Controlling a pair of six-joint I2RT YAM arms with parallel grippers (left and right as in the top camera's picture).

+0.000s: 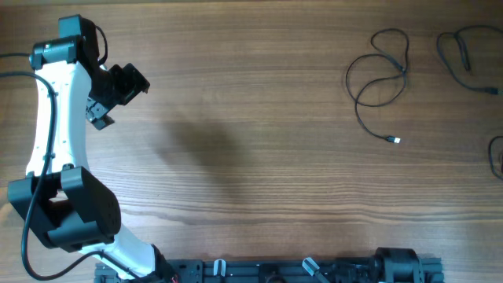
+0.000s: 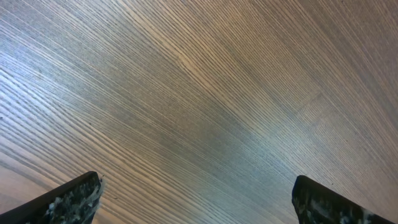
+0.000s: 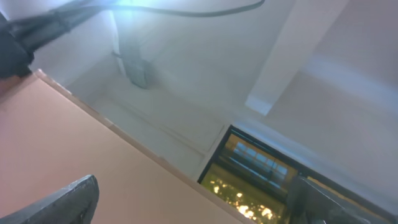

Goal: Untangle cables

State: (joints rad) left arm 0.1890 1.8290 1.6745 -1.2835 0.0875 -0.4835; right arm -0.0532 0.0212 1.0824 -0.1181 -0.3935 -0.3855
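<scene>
The wooden worktop (image 1: 259, 157) carries the left arm (image 1: 55, 102), white and black, which rises from the black rail (image 1: 259, 271) at the near edge. A thick black wire (image 1: 27, 212) loops beside the arm's lower joint. The cables (image 1: 377, 79) lie well apart from the left arm, across the worktop on the robot's right and toward the far edge, as 3 separate thin black strands. The strand closest to the left arm makes loose loops and ends in a small silver plug (image 1: 394, 140). Farther from the left arm, a second strand (image 1: 464, 47) curls near the far corner. A third strand (image 1: 497, 153) shows only as a short arc cut off by the frame. Only wood grain shows between the left arm and the strands. The left gripper (image 1: 118, 86) sits at the tip of the left arm, pointing almost straight down at the worktop, with its jaws spread wide and gripping nothing. In its wrist view the 2 dark fingertips (image 2: 68, 199) stand at the bottom corners with plain wood between them. The right gripper (image 3: 196, 205) does not show from overhead. In its own wrist view its 2 fingers (image 3: 68, 199) stand far apart with nothing held. It faces away from the worktop toward blurred pale walls and a dark cord (image 3: 186, 11).
</scene>
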